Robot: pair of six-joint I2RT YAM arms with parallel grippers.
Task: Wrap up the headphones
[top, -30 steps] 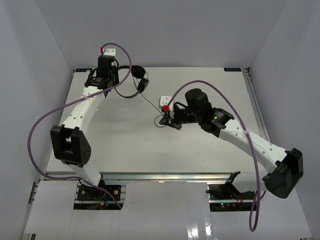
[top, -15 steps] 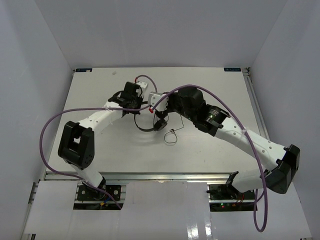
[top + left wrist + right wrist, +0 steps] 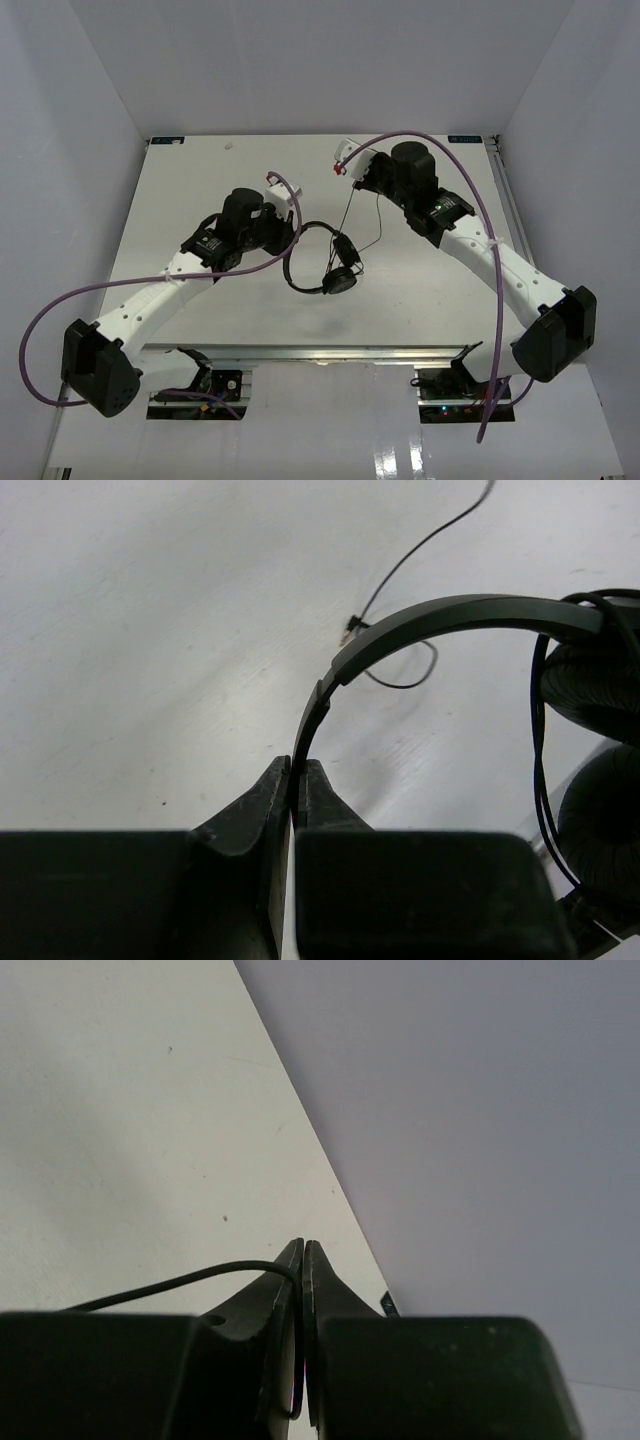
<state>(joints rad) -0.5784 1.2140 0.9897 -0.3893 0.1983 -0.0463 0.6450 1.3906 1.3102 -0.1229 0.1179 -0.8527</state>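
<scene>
Left fingers point(image 3: 262, 810) pinch the headband point(image 3: 450, 615) of the headphones point(image 3: 325, 258), mid-bench point(image 3: 200, 180). Right fingers point(image 3: 272, 1298) pinch the cord point(image 3: 350, 205) beyond the headphones. Best bet: cord taut, loop it round the cups point(image 3: 590, 690), left steady.

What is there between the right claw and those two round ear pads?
Only the thin black cord, running straight from the right gripper down to the ear cups. The top view shows it.

Found smooth matt black plastic on headband point(image 3: 450, 620) of the headphones point(image 3: 338, 281). Noted soft padding, faintly sheened, on ear cups point(image 3: 590, 692) at 3 o'clock, left wrist view. Recorded matt off-white table point(image 3: 150, 630), finely speckled. Logged dull black plastic on left gripper point(image 3: 297, 768).
</scene>
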